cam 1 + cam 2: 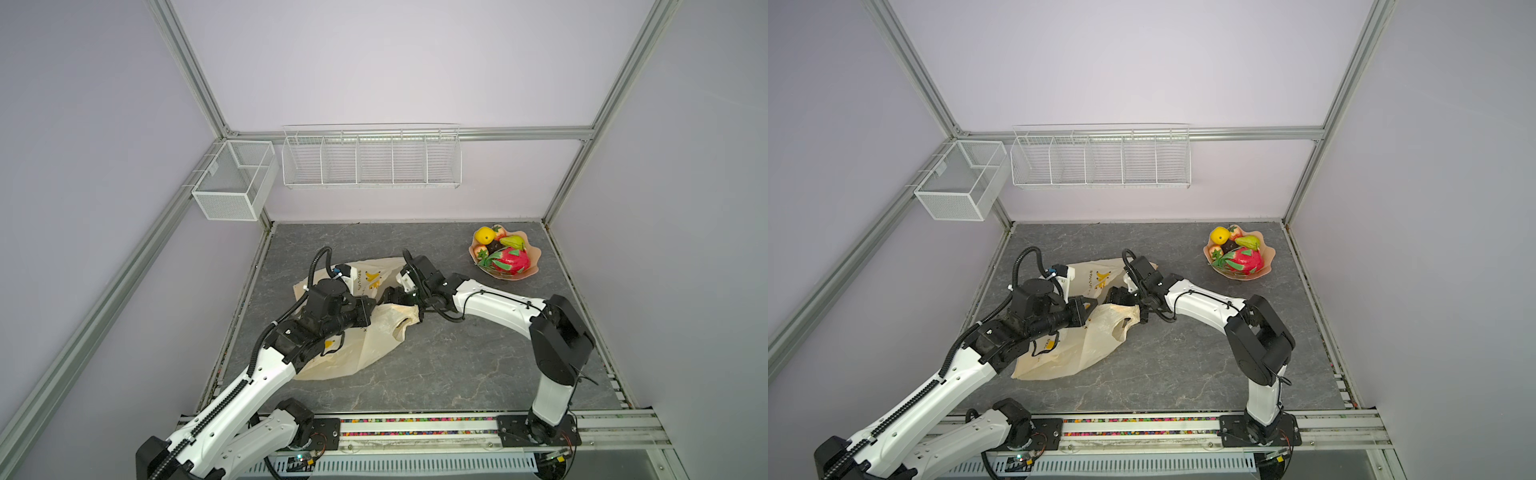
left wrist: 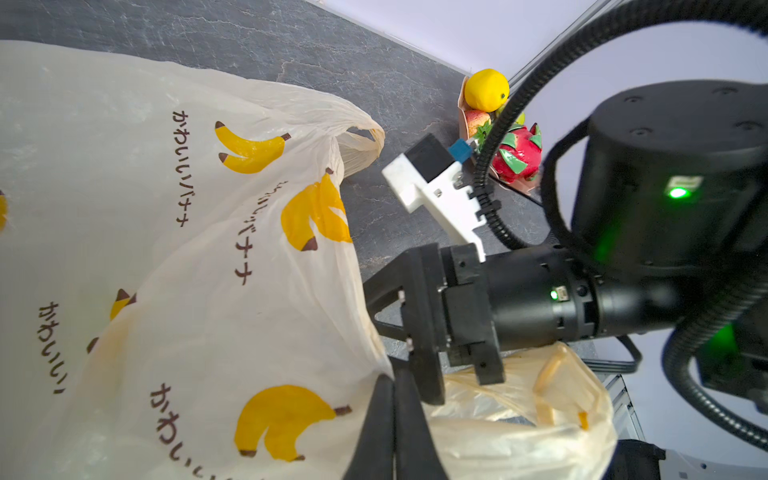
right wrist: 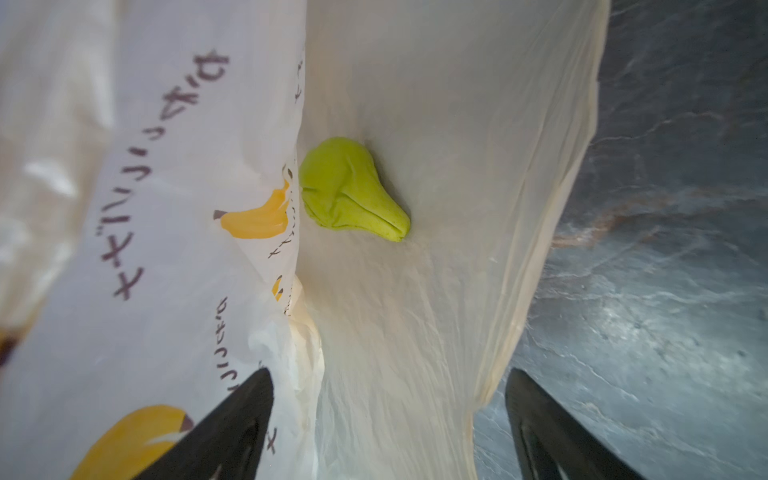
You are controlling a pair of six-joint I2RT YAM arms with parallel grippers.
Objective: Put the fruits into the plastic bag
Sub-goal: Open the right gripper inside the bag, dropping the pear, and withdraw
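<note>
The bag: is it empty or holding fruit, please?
Not empty: a green fruit lies inside the bag, in the right wrist view.

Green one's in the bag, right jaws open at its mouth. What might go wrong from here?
1. Film of the plastic bag lies between the open jaws of the right gripper; backing out may snag it and roll the green fruit out.
2. The left gripper is shut on a thin pinch of bag edge; a slip would likely collapse the mouth.
3. The dragon fruit in the bowl looks large for that opening.

Lab robot cell: aluminium frame (image 1: 519,134), blank walls (image 1: 395,62), wall-hung wire rack (image 1: 371,160).
</note>
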